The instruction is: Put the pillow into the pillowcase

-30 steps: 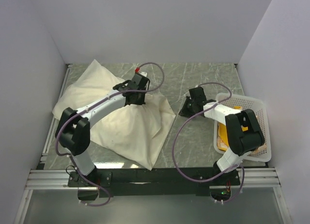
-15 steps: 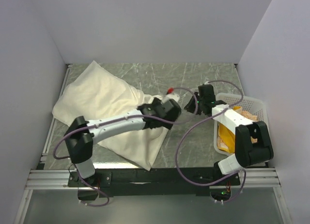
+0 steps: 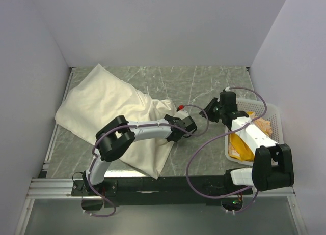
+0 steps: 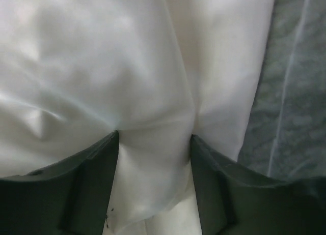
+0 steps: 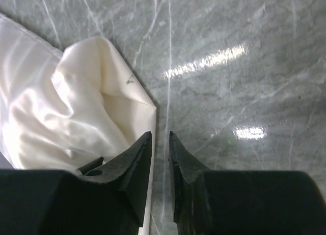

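So the pillowcase [image 3: 145, 153] is sprawled over the left half of the table [image 3: 204, 82], plump at its far-left end and flat and wrinkly toward the near edge. I honestly can't tell whether that plump part is the pillow. The left gripper [image 4: 154, 138] sits on the cloth's right edge with its jaws spread wide, and fabric puckers up between them. The right gripper [image 5: 160, 134] is down to a thin slit with nothing in it, hanging over bare table just beside the cloth's corner. A white basket [image 3: 277, 113] sits on the right.
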